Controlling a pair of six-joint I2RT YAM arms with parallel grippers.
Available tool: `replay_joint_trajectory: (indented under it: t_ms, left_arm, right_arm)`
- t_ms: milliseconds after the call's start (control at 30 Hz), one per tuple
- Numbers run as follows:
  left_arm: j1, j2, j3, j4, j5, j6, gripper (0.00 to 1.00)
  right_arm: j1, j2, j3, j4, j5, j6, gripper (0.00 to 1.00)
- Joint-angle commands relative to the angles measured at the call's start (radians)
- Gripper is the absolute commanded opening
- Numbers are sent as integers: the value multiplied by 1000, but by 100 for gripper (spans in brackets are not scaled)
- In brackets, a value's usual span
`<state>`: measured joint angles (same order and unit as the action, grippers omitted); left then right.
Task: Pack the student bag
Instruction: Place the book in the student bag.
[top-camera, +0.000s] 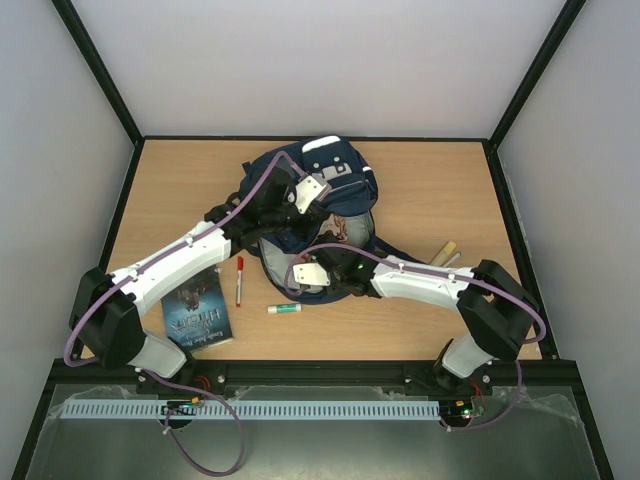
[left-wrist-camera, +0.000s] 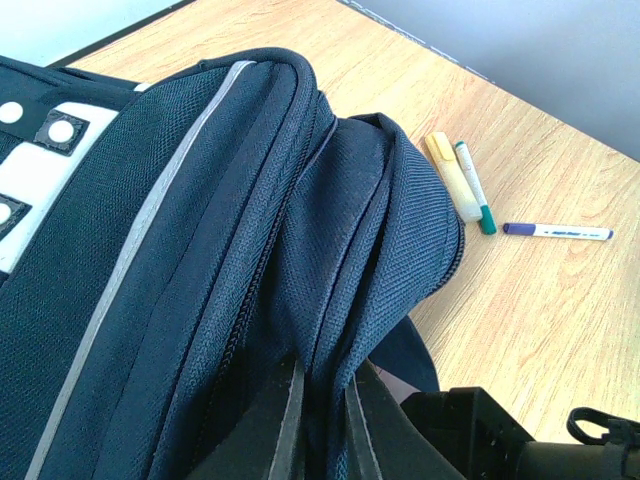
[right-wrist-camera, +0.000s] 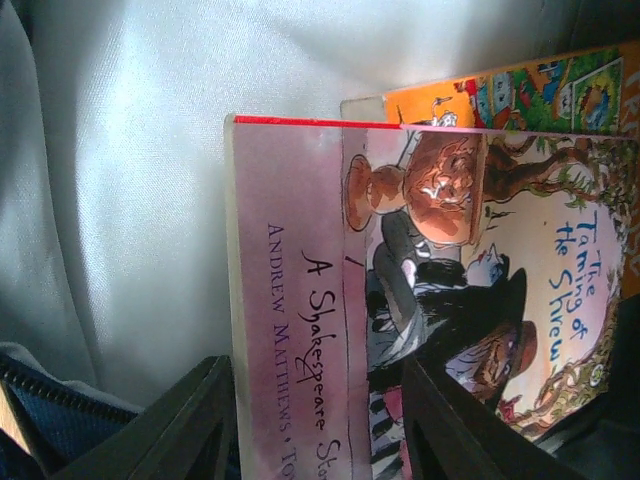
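The navy-blue fabric student bag (top-camera: 335, 165) is lying at the far middle of the wooden counter (top-camera: 170, 190), its opening turned toward the arms. The left hand (left-wrist-camera: 322, 425) is clenched on a fold of the bag's upper rim, holding it up. The right hand (right-wrist-camera: 315, 400) is reaching inside with its fingers parted and gripping nothing. The pink paperback Shakespeare storybook (right-wrist-camera: 290, 260) is standing just beyond them against an orange illustrated book (right-wrist-camera: 520, 90).

The step in hand appears to be seating that pink book. It will probably go best if the left hand is holding the rim high and taut, so the opening is not sagging onto the right wrist. The right hand should be nudging the book level with its neighbour, then backing straight out, clear of the zip.

Only the right wrist view is showing the books and the pale grey lining (right-wrist-camera: 120, 150) up close. Only the left wrist view is showing clearly a yellow highlighter (left-wrist-camera: 447, 170), a green marker (left-wrist-camera: 473, 190) and a purple-capped white pen (left-wrist-camera: 558, 231) lying beyond the bag. The top view alone is showing a dark-covered book (top-camera: 200, 312) and a red marker (top-camera: 240, 280) beside the left arm.
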<state>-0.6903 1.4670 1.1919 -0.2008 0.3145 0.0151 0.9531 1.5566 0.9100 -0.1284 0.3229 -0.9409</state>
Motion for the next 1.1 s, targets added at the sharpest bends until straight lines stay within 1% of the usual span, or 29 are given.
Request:
replay_joint_trajectory:
  t_ms: [0,133,333,433,700,867,1067]
  left_arm:
    - [-2,-68,25,110,73,-1,3]
    - [-2,-71,25,110,73,-1,3]
    - [-2,-71,25,111,74,-1,3]
    - [-2,-71,25,110,72,-1,3]
    - [-2,-70,25,110,74,-1,3]
    - [0,-73,26,107,74,0,3]
    - [2,-72,27,107,76,-2,3]
  right_arm:
    - [-7,22,0,5,4,-36,49]
    - [-7,26,-22,37,29,-60,51]
    - [-7,27,-83,193,74,-164,44]
    - [-7,34,-98,241,69,-194,40]
    - [-7,52,-114,307,51,-260,23]
    - [-7,48,-148,374,35,-308,16]
    - [-7,51,-166,401,13,-353,12]
